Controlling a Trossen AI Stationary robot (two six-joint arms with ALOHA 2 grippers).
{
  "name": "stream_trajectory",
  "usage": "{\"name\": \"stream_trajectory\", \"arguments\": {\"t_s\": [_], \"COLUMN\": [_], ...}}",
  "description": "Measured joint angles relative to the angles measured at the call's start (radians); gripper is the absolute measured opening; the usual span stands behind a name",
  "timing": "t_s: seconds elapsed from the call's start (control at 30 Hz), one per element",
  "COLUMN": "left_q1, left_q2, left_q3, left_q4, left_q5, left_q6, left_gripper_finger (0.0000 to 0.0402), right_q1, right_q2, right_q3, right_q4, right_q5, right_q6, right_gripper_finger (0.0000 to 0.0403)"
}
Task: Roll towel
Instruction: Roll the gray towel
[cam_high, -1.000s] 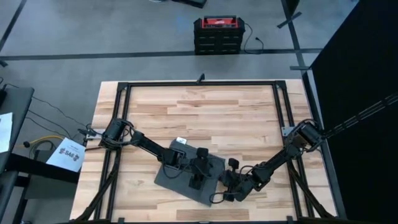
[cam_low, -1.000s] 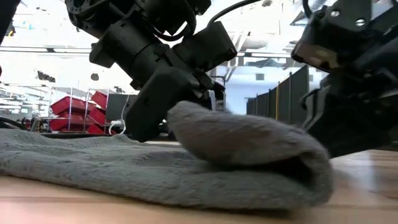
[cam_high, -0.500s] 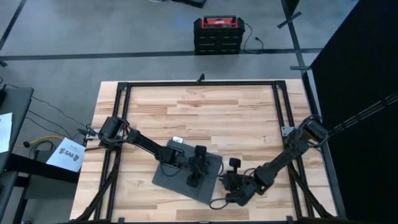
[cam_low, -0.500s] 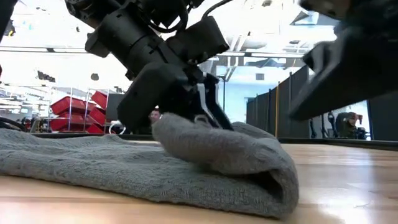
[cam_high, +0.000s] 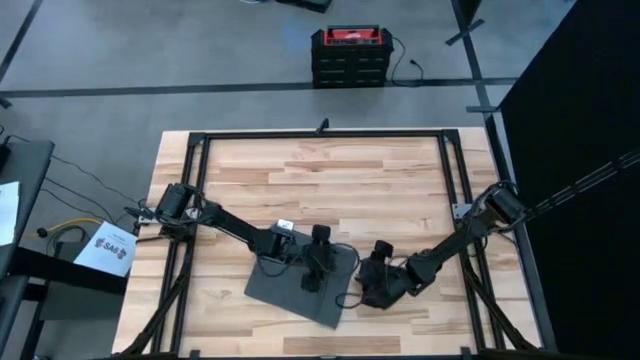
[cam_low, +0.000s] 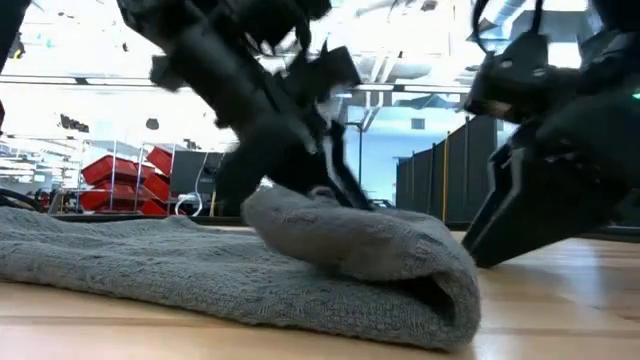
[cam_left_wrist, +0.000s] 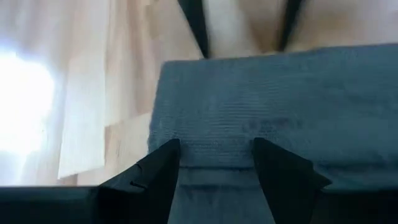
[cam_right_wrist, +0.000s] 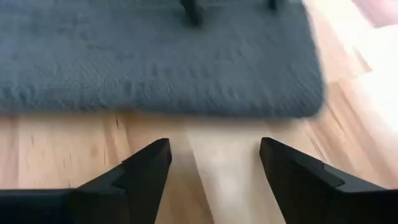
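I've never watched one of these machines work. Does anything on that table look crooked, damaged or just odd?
Only the towel: it lies askew to the table's edges, one end folded over into a loose hump. Nothing looks torn or spilled. The left gripper is over it; the right gripper sits open beside it.

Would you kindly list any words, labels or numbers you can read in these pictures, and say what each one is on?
"SA6", roughly, on the white paper sheet lying left of the table; the characters are small, so this reading is uncertain.
Red case on the floor beyond the table: it carries a label strip, too small to read.
White tag at the towel edge: no readable print.
Low and wrist views: no text.
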Motion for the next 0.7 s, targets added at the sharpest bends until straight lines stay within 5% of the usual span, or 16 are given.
{"name": "stream_trajectory", "arguments": {"t_s": [0.23,0.7], "left_q1": [0.030,0.027], "left_q2": [0.054,0.049], "left_q3": [0.004,0.001], "left_q4": [0.019,0.007], "left_q5": [0.018,0.011], "left_q6": [-0.023,-0.020], "left_gripper_finger": [0.0191,0.0191], "right_q1": [-0.052,-0.086], "right_q2": [0.005,-0.110], "right_q3": [-0.028,0.016], "right_q4": [0.124,0.061], "right_q5": [-0.046,-0.016], "right_q6": [-0.139,-0.337], "right_gripper_finger": [0.0249,0.0249]}}
